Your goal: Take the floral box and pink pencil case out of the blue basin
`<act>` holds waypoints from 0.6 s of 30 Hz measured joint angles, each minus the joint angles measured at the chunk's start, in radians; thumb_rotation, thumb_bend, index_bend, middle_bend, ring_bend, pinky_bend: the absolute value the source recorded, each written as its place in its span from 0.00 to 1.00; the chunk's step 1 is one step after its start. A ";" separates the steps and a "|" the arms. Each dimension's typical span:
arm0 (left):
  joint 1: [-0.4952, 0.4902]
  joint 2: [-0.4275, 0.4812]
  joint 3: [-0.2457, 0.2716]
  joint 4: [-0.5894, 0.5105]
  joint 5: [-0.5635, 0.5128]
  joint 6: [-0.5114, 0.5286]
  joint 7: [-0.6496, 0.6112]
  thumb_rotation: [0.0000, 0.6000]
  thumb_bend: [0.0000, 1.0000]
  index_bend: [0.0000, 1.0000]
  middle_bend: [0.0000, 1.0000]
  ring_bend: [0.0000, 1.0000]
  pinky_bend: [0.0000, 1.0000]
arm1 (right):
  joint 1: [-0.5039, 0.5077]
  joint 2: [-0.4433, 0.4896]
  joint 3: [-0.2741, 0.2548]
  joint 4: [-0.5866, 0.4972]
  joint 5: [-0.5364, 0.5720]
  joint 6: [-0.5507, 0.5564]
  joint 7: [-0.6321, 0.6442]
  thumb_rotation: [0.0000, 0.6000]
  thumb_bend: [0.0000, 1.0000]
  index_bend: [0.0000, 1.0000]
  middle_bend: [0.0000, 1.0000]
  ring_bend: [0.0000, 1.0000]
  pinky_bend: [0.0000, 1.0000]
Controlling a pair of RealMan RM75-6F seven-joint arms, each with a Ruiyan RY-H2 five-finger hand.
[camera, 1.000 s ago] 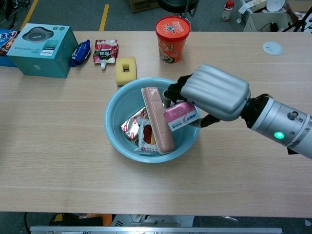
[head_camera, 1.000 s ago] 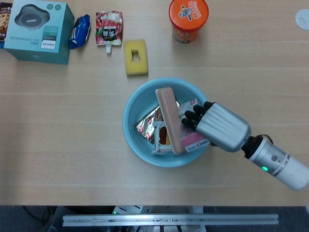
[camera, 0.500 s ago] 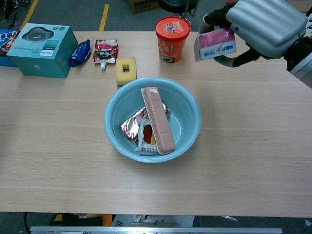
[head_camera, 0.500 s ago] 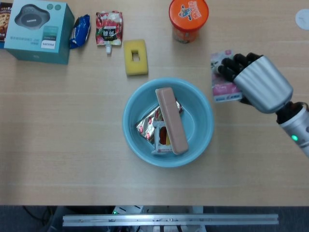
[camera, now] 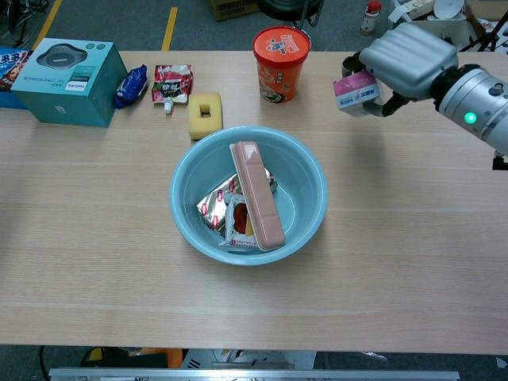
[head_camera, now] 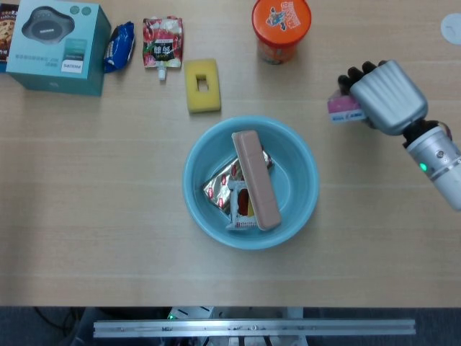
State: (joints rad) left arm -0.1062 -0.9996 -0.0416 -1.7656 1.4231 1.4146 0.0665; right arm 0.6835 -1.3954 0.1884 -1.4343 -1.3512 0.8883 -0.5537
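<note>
The right hand [camera: 405, 67] grips the floral box [camera: 355, 91] beside the blue basin [camera: 198, 159] — the pink pencil case [camera: 255, 193] (propped aslant) lies inside.

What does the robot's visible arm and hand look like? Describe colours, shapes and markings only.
The right hand has a ribbed silver-grey back shell and black fingers. Behind it, a dark wrist joins a white cylindrical forearm with a small green light.

Looked like lab or workshop. Pale wood-grain table [camera: 95, 238] stood on grey floor with yellow tape line [camera: 170, 17]. Cardboard box [camera: 230, 8] and chair base [camera: 287, 9] at far side, cables and clutter [camera: 444, 20] far right.
</note>
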 measured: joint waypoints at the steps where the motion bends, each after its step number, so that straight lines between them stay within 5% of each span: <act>1: 0.000 0.000 0.000 0.001 0.000 0.000 -0.001 1.00 0.36 0.21 0.18 0.10 0.10 | 0.012 -0.014 -0.003 0.016 0.023 -0.021 -0.023 1.00 0.37 0.55 0.48 0.43 0.65; 10: 0.001 -0.003 0.001 0.011 0.000 -0.001 -0.010 1.00 0.36 0.21 0.18 0.10 0.10 | 0.086 -0.086 -0.018 0.062 0.221 -0.099 -0.210 1.00 0.27 0.12 0.27 0.26 0.54; 13: 0.000 -0.003 0.001 0.015 -0.001 -0.003 -0.014 1.00 0.36 0.21 0.18 0.10 0.10 | 0.109 -0.102 -0.019 0.063 0.259 -0.089 -0.242 1.00 0.12 0.11 0.25 0.25 0.53; 18: 0.001 0.000 -0.001 0.022 -0.008 -0.003 -0.020 1.00 0.36 0.21 0.18 0.10 0.10 | 0.116 -0.087 -0.020 0.018 0.246 -0.055 -0.237 1.00 0.03 0.11 0.25 0.25 0.53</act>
State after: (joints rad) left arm -0.1048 -0.9997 -0.0424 -1.7436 1.4149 1.4115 0.0470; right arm 0.7999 -1.4819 0.1681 -1.4167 -1.1053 0.8338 -0.7905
